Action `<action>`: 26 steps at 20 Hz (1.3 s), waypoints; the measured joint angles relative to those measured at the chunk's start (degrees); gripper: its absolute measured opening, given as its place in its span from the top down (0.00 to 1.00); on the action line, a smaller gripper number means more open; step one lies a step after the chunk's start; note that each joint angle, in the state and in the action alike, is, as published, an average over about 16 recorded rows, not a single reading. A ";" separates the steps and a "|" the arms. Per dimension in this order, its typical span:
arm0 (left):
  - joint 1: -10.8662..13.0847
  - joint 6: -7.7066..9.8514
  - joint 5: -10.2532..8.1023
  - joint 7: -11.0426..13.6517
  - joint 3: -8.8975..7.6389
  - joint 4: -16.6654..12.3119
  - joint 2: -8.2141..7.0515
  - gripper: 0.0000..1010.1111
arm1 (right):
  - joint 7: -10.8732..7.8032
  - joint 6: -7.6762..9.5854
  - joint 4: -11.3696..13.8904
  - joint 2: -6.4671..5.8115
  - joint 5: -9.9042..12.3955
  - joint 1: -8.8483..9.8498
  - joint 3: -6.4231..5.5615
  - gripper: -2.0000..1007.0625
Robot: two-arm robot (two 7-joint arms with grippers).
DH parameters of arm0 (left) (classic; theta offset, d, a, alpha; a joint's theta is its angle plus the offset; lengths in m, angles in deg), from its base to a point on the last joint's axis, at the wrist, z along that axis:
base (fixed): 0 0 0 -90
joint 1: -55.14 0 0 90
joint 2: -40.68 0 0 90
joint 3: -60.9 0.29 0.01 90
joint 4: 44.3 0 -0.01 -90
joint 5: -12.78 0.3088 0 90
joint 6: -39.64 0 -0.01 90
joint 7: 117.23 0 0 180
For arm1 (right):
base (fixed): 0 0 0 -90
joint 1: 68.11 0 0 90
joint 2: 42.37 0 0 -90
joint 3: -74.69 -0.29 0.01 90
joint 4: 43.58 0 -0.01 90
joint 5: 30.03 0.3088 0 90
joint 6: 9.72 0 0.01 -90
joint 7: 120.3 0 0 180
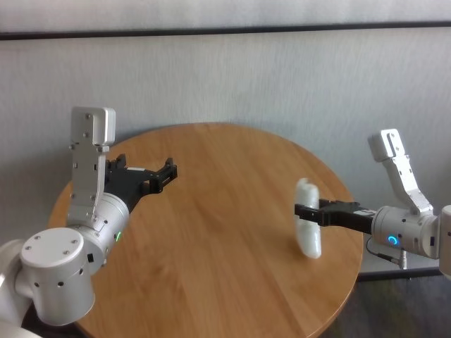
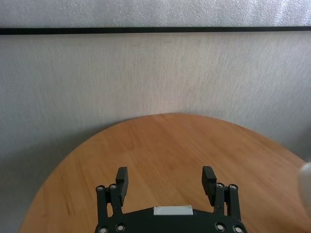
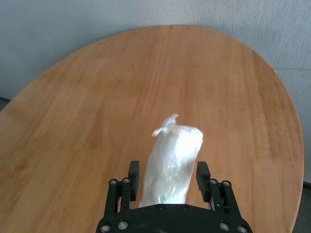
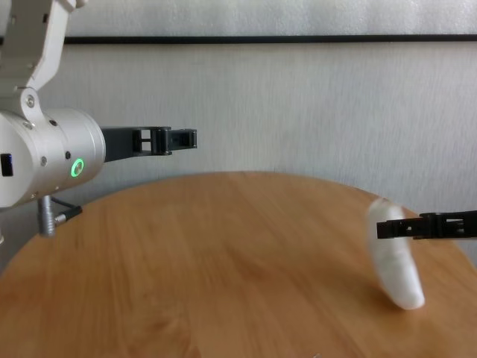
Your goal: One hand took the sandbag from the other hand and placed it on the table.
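Low in the right wrist frame, the right gripper (image 3: 167,177) releases the sandbag (image 3: 172,162) on the table (image 1: 211,232). It looks soft, saggy, best held centrally. At upper left of the head frame, the left gripper (image 1: 168,171) hangs open, empty.

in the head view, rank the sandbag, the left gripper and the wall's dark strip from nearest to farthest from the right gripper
1. the sandbag: between the opening fingers of the right gripper, at the right of the table.
2. the left gripper: open and empty, across the table on its left side.
3. the dark strip: high on the wall, behind the table.
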 joint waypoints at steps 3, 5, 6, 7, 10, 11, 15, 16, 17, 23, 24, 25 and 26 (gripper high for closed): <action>-0.01 -0.02 -0.02 0.01 0.00 -0.01 -0.01 0.01 | 0.01 -0.08 0.12 -0.08 0.15 0.11 -0.08 0.22; -0.01 -0.03 -0.02 0.01 0.00 -0.02 -0.02 0.01 | 0.02 -0.12 0.18 -0.11 0.22 0.16 -0.13 0.17; 0.00 -0.04 -0.01 -0.04 -0.03 -0.05 -0.02 0.01 | 0.00 -0.14 0.21 -0.13 0.25 0.19 -0.15 0.14; 0.02 -0.05 0.02 -0.12 -0.08 -0.09 -0.02 0.01 | -0.03 -0.20 0.28 -0.16 0.26 0.22 -0.17 0.12; 0.18 -0.03 0.18 -0.57 -0.41 -0.35 0.05 0.01 | -0.29 -0.77 0.92 -0.25 0.04 0.37 -0.22 0.07; 0.26 0.00 0.26 -0.76 -0.58 -0.48 0.09 0.01 | -0.42 -1.07 1.27 -0.29 -0.14 0.43 -0.23 0.05; 0.63 0.18 0.69 -1.54 -1.45 -1.16 0.29 0.01 | -1.14 -2.72 3.23 -0.24 -1.40 0.54 -0.05 0.01; 0.74 0.26 0.81 -1.72 -1.68 -1.37 0.34 0.01 | -1.36 -3.17 3.78 -0.16 -1.82 0.53 0.05 0.01; 0.87 0.34 0.93 -1.89 -1.92 -1.60 0.39 0.01 | -1.59 -3.65 4.36 -0.05 -2.26 0.51 0.15 0.01; 1.96 1.19 1.63 -2.55 -3.27 -3.27 0.82 0.01 | -3.00 -6.87 7.85 1.26 -5.74 0.01 1.16 0.01; 2.17 1.37 1.71 -2.54 -3.43 -3.52 0.90 0.01 | -3.21 -7.36 8.31 1.58 -6.37 -0.13 1.36 0.01; 2.38 1.56 1.78 -2.50 -3.56 -3.74 0.98 0.01 | -3.39 -7.77 8.65 1.94 -6.98 -0.29 1.57 0.01; 2.58 1.77 1.82 -2.45 -3.69 -3.92 1.07 0.01 | -3.57 -8.13 8.87 2.35 -7.56 -0.49 1.80 0.01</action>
